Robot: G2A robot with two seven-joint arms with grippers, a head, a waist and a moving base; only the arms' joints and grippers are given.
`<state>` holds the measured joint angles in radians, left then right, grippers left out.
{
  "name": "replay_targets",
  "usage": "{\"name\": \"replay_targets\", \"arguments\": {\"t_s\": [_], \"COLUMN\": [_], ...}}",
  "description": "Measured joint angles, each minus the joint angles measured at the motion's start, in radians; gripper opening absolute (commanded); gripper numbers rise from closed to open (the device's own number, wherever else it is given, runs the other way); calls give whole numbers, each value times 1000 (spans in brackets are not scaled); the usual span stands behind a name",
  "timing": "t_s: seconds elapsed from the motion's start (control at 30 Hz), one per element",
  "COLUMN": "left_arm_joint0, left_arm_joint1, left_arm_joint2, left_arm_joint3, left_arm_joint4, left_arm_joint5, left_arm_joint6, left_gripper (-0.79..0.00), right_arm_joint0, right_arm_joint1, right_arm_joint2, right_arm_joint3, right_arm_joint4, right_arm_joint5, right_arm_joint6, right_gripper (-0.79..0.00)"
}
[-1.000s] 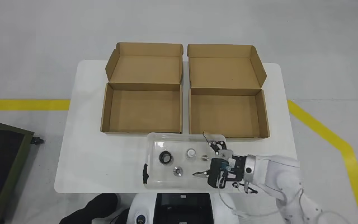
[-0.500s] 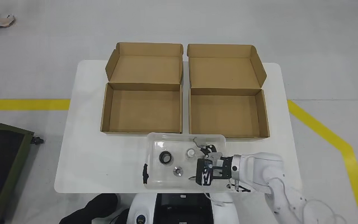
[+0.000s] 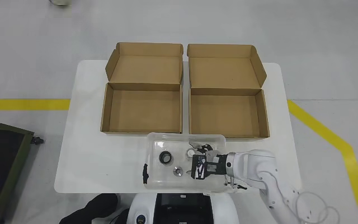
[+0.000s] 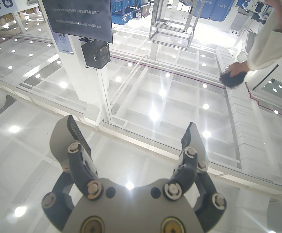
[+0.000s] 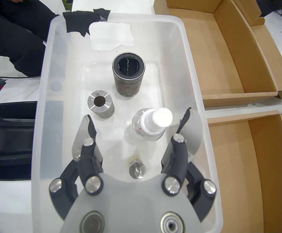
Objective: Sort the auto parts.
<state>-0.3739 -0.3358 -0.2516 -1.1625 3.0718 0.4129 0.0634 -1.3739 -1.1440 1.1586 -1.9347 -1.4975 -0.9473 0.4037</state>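
I am holding the right hand (image 5: pixel 138 117) over the clear plastic bin (image 5: pixel 193 72) at the near edge of the table (image 3: pixel 84 140), its fingers spread wide and gripping nothing. The parts are all sitting in that bin: a dark ribbed bearing sleeve (image 5: pixel 128 75) standing on end, a short steel bushing (image 5: pixel 100 107) beside it, a small clear bottle with a white cap (image 5: pixel 152 126), and a little hex-headed fitting (image 5: pixel 137 168) closest to the wrist. The bottle is lying roughly between the two open fingers, so I am judging it the likely pick. From this angle I cannot tell whether the fingertips are down at its level or hovering above it. The parts are standing apart from one another, which is giving each finger room to come down without knocking a neighbour. The two cardboard boxes (image 3: pixel 141 109) (image 3: pixel 226 115) are waiting just behind the bin with lids folded back and floors bare, so I reckon sorting is only starting. The left hand (image 4: pixel 130 123) is parked away from the work, released and pointing up at a ceiling of bright grid lights. The table is white and smooth. A scrap of black tape (image 5: pixel 81 18) is clinging to the bin's rim, and a yellow line (image 3: pixel 33 104) is crossing the grey floor.
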Motion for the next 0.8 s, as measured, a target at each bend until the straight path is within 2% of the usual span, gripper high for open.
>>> {"name": "replay_targets", "arguments": {"t_s": [0.03,0.1,0.13,0.27,0.37,0.43,0.5,0.8], "left_arm_joint0": [0,0,0,0,0,0,0,0], "left_arm_joint1": [0,0,0,0,0,0,0,0], "left_arm_joint2": [0,0,0,0,0,0,0,0], "left_arm_joint3": [0,0,0,0,0,0,0,0], "left_arm_joint4": [0,0,0,0,0,0,0,0], "left_arm_joint5": [0,0,0,0,0,0,0,0], "left_arm_joint6": [0,0,0,0,0,0,0,0], "left_gripper": [0,0,0,0,0,0,0,0], "right_arm_joint0": [3,10,13,26,33,36,37,24], "right_arm_joint1": [0,0,0,1,2,3,4,15], "right_arm_joint2": [-3,-10,-13,-26,-30,-31,-31,-16], "right_arm_joint3": [5,16,21,42,51,55,55,-16], "right_arm_joint4": [0,0,-2,-11,-12,-8,-2,46], "right_arm_joint5": [5,15,20,39,50,53,52,20], "right_arm_joint6": [2,3,3,-7,-18,-26,-30,-8], "right_gripper": [-252,-369,-394,-428,-489,-600,-785,-785]}}
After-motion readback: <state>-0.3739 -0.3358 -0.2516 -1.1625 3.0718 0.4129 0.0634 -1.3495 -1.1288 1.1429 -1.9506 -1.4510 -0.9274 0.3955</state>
